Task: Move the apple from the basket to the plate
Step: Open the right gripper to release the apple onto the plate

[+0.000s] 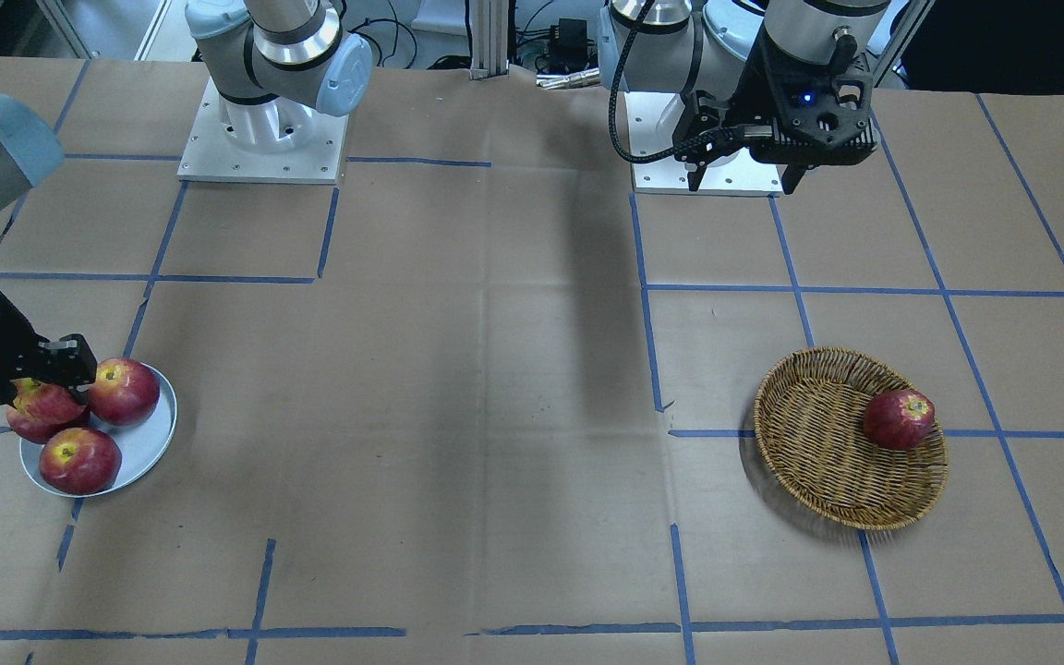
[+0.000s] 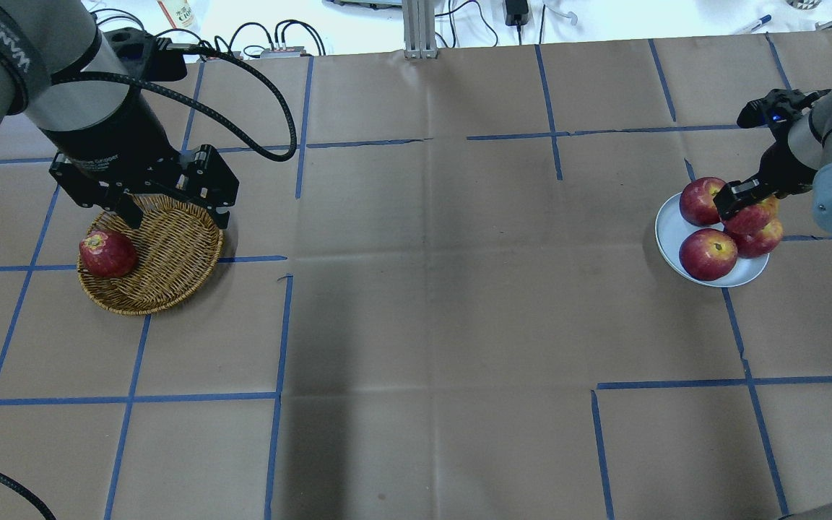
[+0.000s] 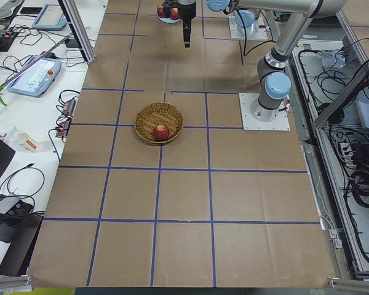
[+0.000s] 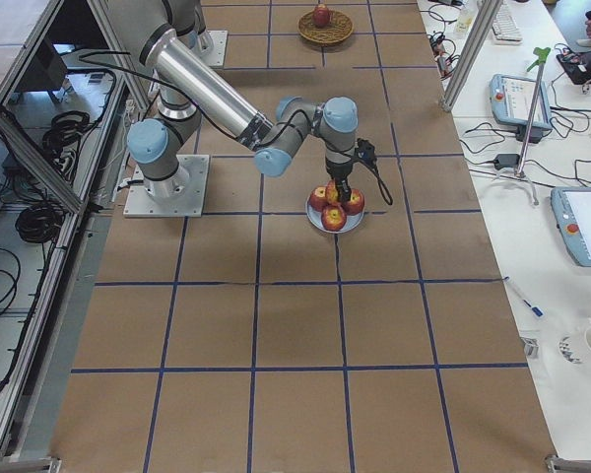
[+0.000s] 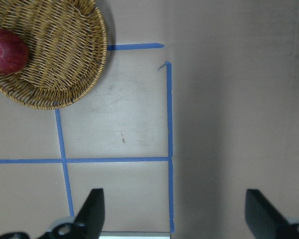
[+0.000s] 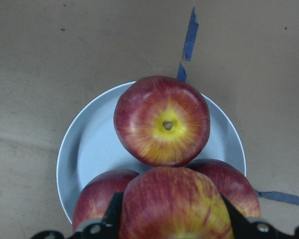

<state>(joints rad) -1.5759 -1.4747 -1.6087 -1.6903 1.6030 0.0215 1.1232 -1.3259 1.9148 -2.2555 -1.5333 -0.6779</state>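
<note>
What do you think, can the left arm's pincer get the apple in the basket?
Probably yes. The left pincer hangs open, raised beside the basket, and the dark red apple lies alone there, uncovered, with nothing between them.

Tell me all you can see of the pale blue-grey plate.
The small round pale blue-grey plate looks smooth, with a thin rim, and lies flat on the brown paper table cover. Three red apples sit on it; the right gripper is letting go of a streaky red-yellow apple over them.
</note>
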